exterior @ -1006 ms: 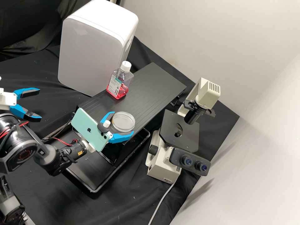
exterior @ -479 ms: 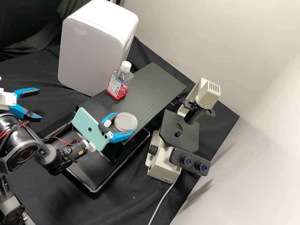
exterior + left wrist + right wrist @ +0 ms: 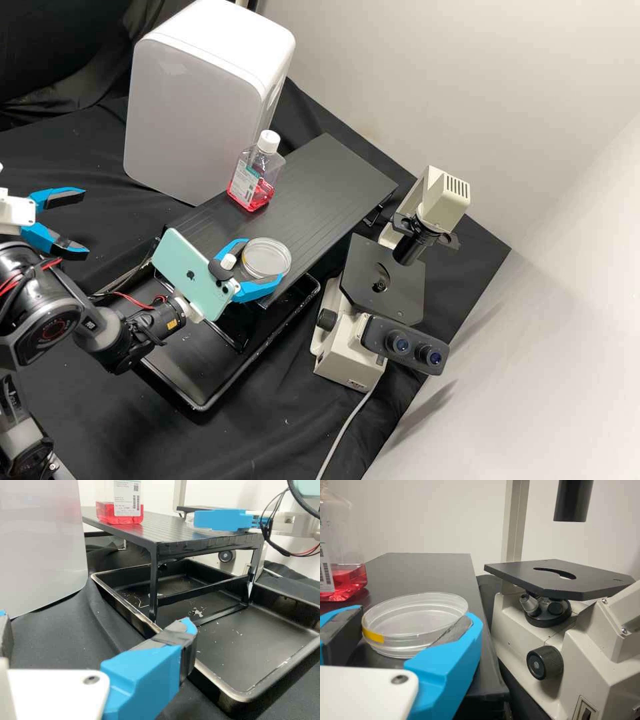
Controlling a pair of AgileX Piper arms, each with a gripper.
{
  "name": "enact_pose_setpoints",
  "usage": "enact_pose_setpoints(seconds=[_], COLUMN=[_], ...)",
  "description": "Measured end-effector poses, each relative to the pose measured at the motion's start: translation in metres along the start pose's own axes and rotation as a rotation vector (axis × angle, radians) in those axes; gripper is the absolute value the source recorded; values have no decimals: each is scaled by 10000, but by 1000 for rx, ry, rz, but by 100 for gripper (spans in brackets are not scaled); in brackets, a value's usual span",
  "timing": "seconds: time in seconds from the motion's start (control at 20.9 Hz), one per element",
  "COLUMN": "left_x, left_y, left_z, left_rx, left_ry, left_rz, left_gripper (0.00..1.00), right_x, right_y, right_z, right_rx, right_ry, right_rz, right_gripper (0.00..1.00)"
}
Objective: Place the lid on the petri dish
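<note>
Right claw: the right gripper is clamped on the clear round plastic petri dish, a blue finger at each side of its wall.
Dish location: on the black ridged raised shelf, at its near corner towards the white microscope.
Left claw: the left gripper hangs with its fingers spread, above the left edge of the black bench.
Shelf, far side: a clear flask of red liquid.

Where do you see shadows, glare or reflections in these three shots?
High view: the microscope throws a shadow onto the pale surface beside it, and the white box shows a sheen on top. Right wrist view: the shelf mirrors the red of the bottle, and the dish rim catches light. Left wrist view: the shelf top gleams.
</note>
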Motion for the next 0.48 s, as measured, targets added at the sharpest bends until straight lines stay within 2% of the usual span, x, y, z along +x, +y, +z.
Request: enact_pose_setpoints(seconds=[0.48], left_x=[0], left_y=[0], left_z=[0], left_rx=[0], left_ry=[0], left_rz=[0], left_gripper=[100], right_x=[-1], right_y=[-24], right_z=[-22], right_rx=[-15], right_ry=[25], right_rz=[-26], right_gripper=[100])
